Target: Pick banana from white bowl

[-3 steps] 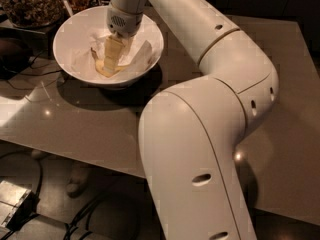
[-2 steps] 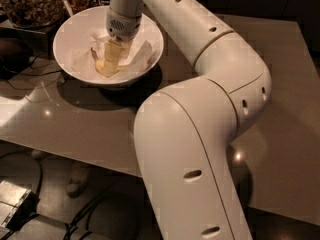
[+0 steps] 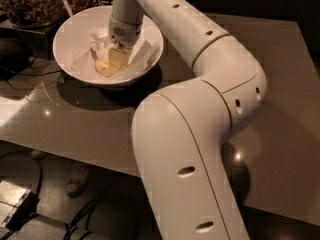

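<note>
The white bowl (image 3: 68,30) stands at the table's far left. Inside it lies the small yellow banana (image 3: 101,67), its dark stem tip pointing up and left, on crumpled white paper (image 3: 143,53). My gripper (image 3: 118,60) reaches straight down into the bowl from above. Its pale-yellow pads sit on either side of the banana, low in the bowl. My white arm bends back over the table towards the front right.
A dark container of brown nut-like bits (image 3: 27,4) stands behind the bowl at the far left. The grey table (image 3: 75,126) ends in a front edge near the lower left. Cables and a small box (image 3: 12,204) lie on the floor below.
The gripper stays down in the bowl at nearly the same spot. The arm's elbow has shifted slightly left. The banana's stem end shows a little more beside the pads.
</note>
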Controlling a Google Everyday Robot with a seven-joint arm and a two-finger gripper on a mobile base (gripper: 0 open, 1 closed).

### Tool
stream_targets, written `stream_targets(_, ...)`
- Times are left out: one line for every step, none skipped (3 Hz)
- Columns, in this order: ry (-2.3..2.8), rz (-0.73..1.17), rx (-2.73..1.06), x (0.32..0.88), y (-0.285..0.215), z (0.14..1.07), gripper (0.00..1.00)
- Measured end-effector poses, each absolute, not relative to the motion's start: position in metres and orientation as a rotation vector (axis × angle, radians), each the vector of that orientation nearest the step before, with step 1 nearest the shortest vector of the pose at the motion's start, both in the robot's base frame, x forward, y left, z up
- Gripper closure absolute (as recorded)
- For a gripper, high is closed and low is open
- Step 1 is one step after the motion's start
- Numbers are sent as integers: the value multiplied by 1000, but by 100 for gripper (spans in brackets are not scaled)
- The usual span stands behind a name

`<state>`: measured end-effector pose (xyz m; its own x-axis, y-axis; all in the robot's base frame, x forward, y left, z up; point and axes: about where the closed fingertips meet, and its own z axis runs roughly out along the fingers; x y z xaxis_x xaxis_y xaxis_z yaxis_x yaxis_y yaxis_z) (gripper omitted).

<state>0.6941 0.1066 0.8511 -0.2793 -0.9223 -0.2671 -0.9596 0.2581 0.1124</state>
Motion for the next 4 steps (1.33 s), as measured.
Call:
stream_targets(2353, 342, -1829, 693, 107, 847, 77)
stream_targets(2353, 341, -1830, 693, 107, 847, 99)
stream_targets(2275, 358, -1805, 693, 106, 861, 100)
stream_targets(2136, 385, -1779, 673, 91, 896, 100)
